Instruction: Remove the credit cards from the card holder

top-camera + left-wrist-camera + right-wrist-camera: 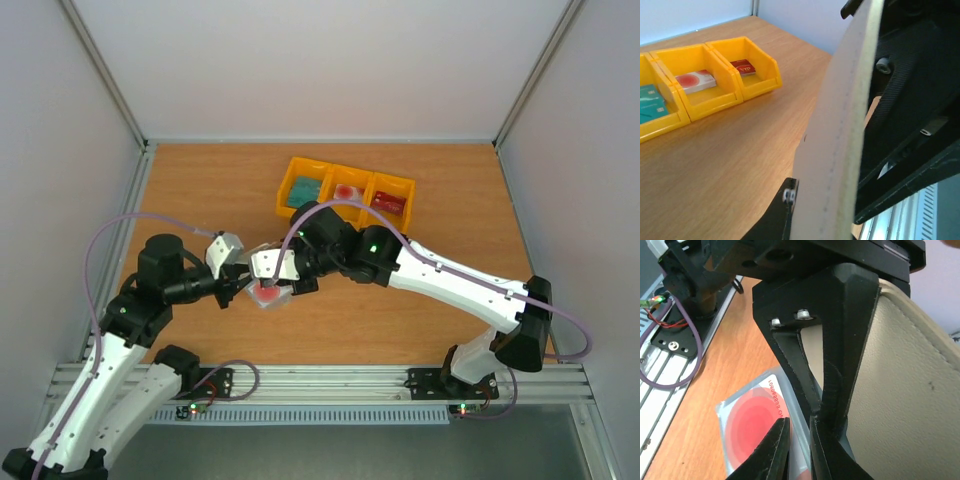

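Your left gripper (243, 286): clamped tight on card holder (835, 150), cream flap held upright, mid-table (200, 190) between both arms. Your right gripper (799, 442): jaws narrow, tips either side of red-circle card (752, 422) edge in holder's open half; cannot tell if pinched. Yellow tray (757, 85) well apart, far side: teal card (650, 102), red-and-white card (695, 80), dark red card (742, 66), one per compartment.

Close against the lens, cream holder (837, 140) upright on edge, black finger (771, 222) touching its lower left side. Beyond, on wooden table (725, 160), yellow three-bay tray (760, 82): teal cards (650, 102) left, red-and-white card (695, 80) middle, dark red card (742, 66) right.
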Controlling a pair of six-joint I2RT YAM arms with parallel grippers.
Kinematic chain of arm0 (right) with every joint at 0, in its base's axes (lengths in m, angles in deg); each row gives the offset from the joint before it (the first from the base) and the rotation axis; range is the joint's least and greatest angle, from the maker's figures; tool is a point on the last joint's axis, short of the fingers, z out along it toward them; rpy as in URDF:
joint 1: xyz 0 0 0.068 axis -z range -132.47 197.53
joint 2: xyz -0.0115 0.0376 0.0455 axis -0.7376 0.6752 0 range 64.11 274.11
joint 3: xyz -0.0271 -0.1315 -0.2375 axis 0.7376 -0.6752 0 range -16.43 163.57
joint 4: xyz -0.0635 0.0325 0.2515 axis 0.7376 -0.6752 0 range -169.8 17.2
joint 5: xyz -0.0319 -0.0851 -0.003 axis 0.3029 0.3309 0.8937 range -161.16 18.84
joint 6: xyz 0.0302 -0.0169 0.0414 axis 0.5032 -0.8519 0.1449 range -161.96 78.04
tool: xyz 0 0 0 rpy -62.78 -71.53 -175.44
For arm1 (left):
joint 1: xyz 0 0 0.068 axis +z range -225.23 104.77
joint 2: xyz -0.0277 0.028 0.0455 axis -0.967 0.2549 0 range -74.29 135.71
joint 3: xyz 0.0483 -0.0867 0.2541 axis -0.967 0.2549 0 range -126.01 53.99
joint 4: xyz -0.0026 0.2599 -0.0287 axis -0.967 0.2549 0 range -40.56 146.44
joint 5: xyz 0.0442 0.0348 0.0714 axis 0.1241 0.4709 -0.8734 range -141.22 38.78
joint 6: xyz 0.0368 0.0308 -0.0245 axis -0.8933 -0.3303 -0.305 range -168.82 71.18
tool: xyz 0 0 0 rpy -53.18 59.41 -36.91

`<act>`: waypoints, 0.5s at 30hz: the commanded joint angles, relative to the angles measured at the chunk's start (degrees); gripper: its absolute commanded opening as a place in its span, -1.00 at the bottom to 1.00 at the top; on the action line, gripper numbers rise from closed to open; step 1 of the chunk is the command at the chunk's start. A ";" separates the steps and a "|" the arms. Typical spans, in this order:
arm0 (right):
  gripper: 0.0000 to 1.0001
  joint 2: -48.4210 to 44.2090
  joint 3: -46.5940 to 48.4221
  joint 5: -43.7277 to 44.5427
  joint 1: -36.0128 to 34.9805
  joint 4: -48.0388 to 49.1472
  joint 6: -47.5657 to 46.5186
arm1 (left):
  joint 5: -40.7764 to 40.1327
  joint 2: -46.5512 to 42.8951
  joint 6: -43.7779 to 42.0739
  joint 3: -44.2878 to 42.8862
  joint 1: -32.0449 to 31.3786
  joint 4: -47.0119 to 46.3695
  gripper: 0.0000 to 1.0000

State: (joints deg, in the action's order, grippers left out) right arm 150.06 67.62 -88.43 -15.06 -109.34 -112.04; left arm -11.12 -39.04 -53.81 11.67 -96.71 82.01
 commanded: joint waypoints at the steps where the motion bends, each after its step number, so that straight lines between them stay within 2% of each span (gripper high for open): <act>1: -0.70 0.84 2.26 3.74 0.01 0.08 -5.98 | 5.60 0.48 4.05 -1.48 -0.30 -2.52 -0.99; 8: -0.57 1.63 0.06 8.31 0.01 -6.26 -14.23 | 10.45 0.68 11.14 -1.73 -0.24 -5.10 -1.00; 12: -0.50 3.01 -0.23 13.44 -0.06 -5.82 -16.26 | 11.73 0.72 13.14 -1.71 -0.23 -6.05 -0.99; 15: -0.34 3.12 -1.19 16.91 -0.77 -3.55 -17.57 | 12.26 0.83 13.55 -1.71 -0.23 -5.71 -0.99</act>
State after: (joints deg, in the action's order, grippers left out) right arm 151.13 67.68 -81.55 -15.82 -114.93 -126.18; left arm -7.52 -37.43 -42.99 11.67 -96.18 81.23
